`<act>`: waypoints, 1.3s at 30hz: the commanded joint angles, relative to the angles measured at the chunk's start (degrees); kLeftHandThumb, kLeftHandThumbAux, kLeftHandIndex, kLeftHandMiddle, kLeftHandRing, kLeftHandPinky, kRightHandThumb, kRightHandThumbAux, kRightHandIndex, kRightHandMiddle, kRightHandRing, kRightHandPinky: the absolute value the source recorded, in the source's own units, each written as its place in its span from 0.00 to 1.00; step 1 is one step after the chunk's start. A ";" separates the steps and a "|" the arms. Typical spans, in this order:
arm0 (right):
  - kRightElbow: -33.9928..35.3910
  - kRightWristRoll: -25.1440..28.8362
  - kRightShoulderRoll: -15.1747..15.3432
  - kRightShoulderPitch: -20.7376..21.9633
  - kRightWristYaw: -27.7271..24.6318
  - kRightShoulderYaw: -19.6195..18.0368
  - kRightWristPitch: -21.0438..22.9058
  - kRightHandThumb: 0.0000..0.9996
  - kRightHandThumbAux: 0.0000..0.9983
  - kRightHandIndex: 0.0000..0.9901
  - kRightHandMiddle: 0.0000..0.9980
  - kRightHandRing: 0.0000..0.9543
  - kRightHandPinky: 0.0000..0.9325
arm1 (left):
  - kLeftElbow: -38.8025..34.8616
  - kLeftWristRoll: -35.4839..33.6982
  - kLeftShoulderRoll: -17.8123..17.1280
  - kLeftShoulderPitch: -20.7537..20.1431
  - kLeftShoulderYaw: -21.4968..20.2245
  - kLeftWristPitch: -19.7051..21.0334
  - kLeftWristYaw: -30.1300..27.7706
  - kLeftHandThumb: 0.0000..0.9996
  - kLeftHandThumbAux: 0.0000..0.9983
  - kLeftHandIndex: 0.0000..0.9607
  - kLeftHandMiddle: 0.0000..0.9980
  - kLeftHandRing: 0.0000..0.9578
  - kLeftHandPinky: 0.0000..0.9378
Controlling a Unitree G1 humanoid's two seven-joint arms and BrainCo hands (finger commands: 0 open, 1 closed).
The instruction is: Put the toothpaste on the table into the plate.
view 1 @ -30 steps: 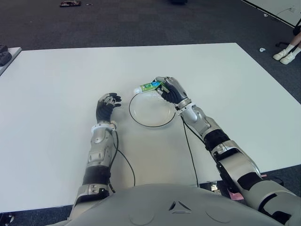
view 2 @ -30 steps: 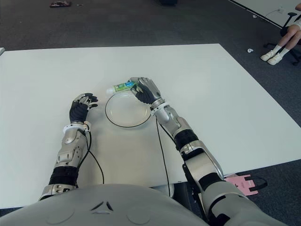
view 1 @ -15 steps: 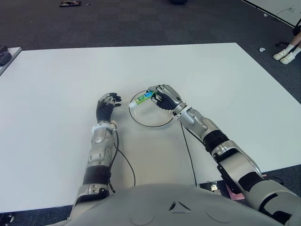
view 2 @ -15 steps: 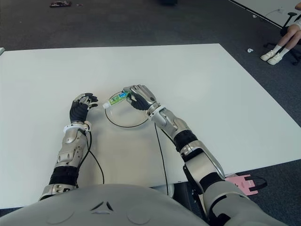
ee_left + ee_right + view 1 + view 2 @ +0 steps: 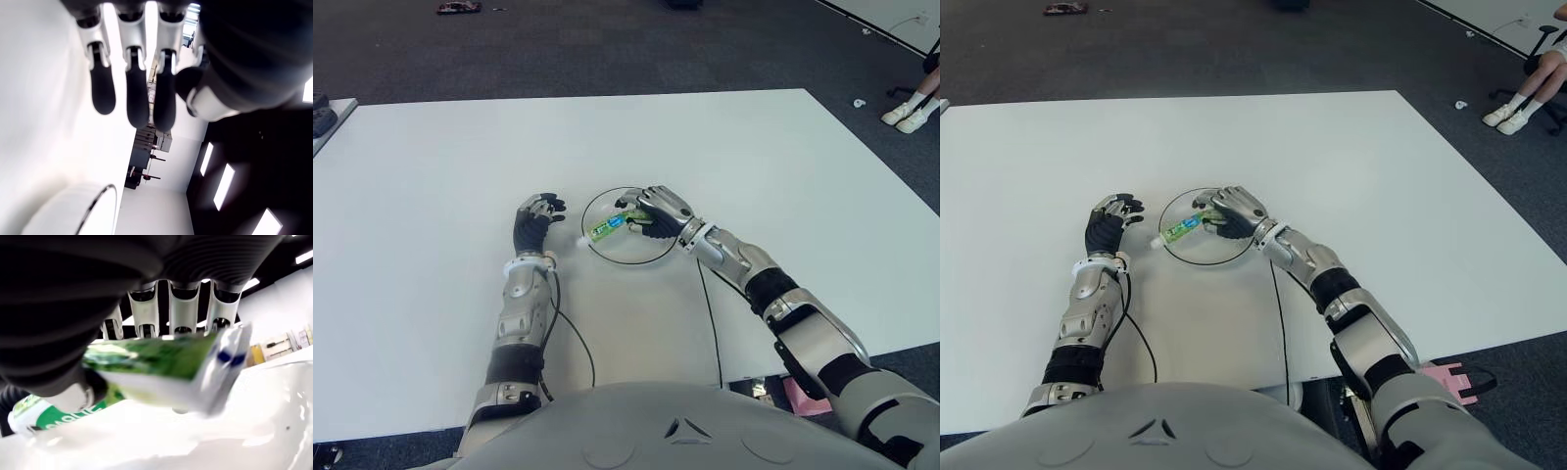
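Observation:
A green and white toothpaste tube (image 5: 610, 224) is held in my right hand (image 5: 656, 211), whose fingers curl around its flat end (image 5: 161, 364). The hand sits low over the white round plate (image 5: 651, 256) near the table's middle. The tube slants across the plate's left part, and its white cap (image 5: 1155, 242) sticks out past the left rim. I cannot tell whether the tube touches the plate. My left hand (image 5: 534, 221) shows just left of the plate, fingers (image 5: 138, 98) loosely curled and holding nothing.
The white table (image 5: 431, 176) stretches wide on all sides of the plate. A black cable (image 5: 710, 318) trails from my right wrist toward the near edge. A seated person's feet (image 5: 908, 113) show on the dark carpet at far right. A second table's corner (image 5: 325, 115) shows at far left.
My right hand has carried the tube from the plate's far rim down and leftward, lowering over the plate. The tube now points left with its cap past the rim. The left hand has not moved.

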State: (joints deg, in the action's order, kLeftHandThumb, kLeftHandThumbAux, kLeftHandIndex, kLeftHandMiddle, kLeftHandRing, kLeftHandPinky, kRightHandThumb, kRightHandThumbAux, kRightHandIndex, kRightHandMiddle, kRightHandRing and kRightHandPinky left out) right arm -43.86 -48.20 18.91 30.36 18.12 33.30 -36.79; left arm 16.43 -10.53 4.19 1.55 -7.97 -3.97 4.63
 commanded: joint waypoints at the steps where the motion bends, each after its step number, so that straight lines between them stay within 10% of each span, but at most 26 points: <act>1: 1.73 -1.46 1.41 0.75 -2.02 1.05 1.07 0.32 0.52 0.06 0.07 0.09 0.11 | 3.36 0.04 2.08 2.75 0.07 3.28 1.03 0.71 0.72 0.45 0.48 0.48 0.48; 39: 17.99 5.64 5.78 -6.56 -9.47 -5.18 1.78 0.17 0.43 0.00 0.00 0.00 0.00 | 4.02 -0.70 1.99 2.24 -0.57 3.99 1.15 0.71 0.72 0.45 0.48 0.49 0.50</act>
State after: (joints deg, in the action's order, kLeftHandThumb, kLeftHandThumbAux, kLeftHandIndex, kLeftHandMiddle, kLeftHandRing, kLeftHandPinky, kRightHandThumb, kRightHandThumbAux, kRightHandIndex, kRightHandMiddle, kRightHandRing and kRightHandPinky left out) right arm -26.88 -44.23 24.33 25.38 9.17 29.58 -35.34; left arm 16.83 -10.65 4.18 1.42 -8.13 -4.42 4.80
